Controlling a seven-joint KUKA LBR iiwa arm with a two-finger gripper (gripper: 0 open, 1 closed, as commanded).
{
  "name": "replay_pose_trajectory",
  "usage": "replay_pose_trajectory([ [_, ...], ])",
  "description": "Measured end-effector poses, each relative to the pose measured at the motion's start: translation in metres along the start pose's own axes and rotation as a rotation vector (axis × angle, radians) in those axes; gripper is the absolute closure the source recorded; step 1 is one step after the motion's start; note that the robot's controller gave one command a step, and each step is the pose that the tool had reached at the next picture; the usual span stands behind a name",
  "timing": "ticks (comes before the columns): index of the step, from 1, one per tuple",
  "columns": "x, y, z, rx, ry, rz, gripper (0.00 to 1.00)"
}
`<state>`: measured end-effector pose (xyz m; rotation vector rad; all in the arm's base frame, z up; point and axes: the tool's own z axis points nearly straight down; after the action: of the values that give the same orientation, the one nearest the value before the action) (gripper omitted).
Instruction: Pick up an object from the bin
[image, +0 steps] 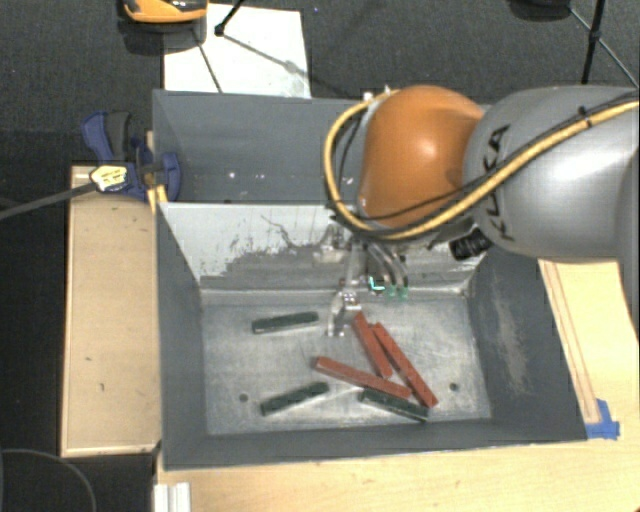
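Gripper hangs below the orange cover, low over the middle of the bin. Its tip is at the upper end of two red sticks, which lie side by side, slanting down to the right. Contact with them: cannot tell. Jaws spread or pressed together: cannot tell. Third red stick lies flatter and meets their lower part. Left green stick lies apart. Front green stick is near the front wall. Right green stick is just beside the red ends.
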<state>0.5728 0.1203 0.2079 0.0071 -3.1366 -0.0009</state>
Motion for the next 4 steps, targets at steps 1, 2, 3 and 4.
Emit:
replay_pose_trajectory([
  [1,-0.002,-0.001,-0.005,-0.001,-0.008,0.003,0.00],
  [2,-0.007,0.000,0.046,-0.001,-0.015,-0.034,0.00],
  [3,-0.006,-0.005,0.133,-0.003,-0.015,-0.056,1.00],
  [4,-0.006,-0.005,0.133,-0.003,-0.015,-0.055,1.00],
])
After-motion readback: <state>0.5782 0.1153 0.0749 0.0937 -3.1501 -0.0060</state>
